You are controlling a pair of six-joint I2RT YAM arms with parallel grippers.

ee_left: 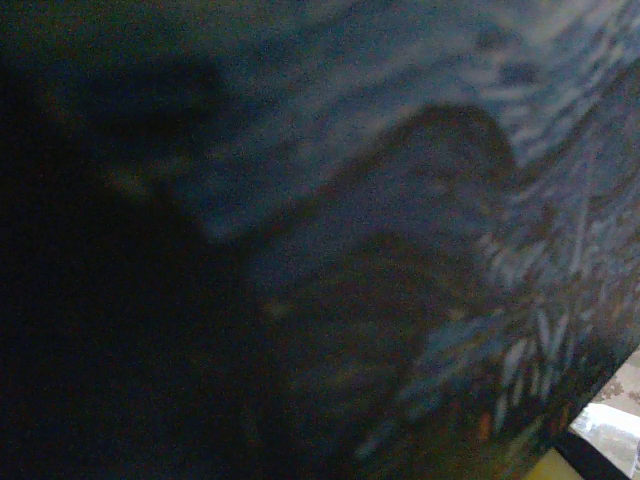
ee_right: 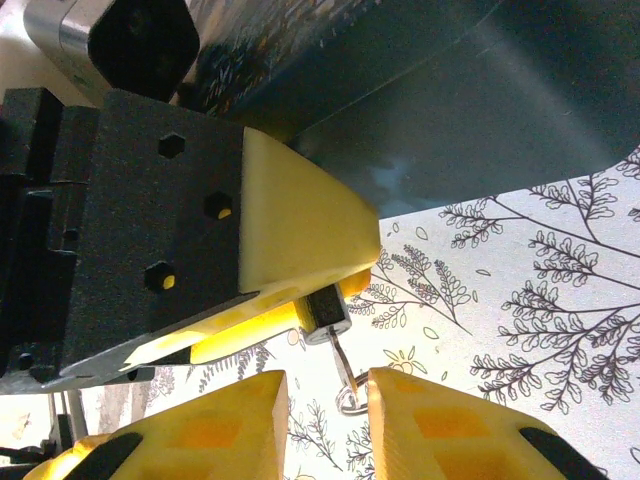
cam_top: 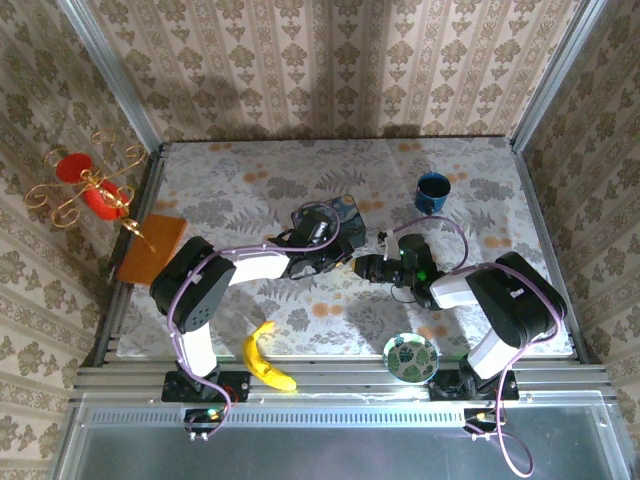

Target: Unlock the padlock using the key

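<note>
In the right wrist view the tiny padlock (ee_right: 325,308) is clamped between the cream and yellow fingers of my left gripper (ee_right: 338,292), a little above the table. The key (ee_right: 342,352) sticks out of the padlock's underside, and its ring (ee_right: 348,400) hangs at the end. My right gripper (ee_right: 325,380) is just below, jaws apart. The key and ring sit in the gap, close against the right finger (ee_right: 450,430) and clear of the other. From above, the left gripper (cam_top: 345,266) and right gripper (cam_top: 368,268) meet tip to tip at mid-table.
A blue painted tin (cam_top: 340,215) stands right behind the left gripper, and its side is a dark blur in the left wrist view (ee_left: 420,200). A blue mug (cam_top: 433,192) is at the back right. A banana (cam_top: 268,362) and a patterned dish (cam_top: 410,357) lie near the front edge. An orange board (cam_top: 152,247) lies left.
</note>
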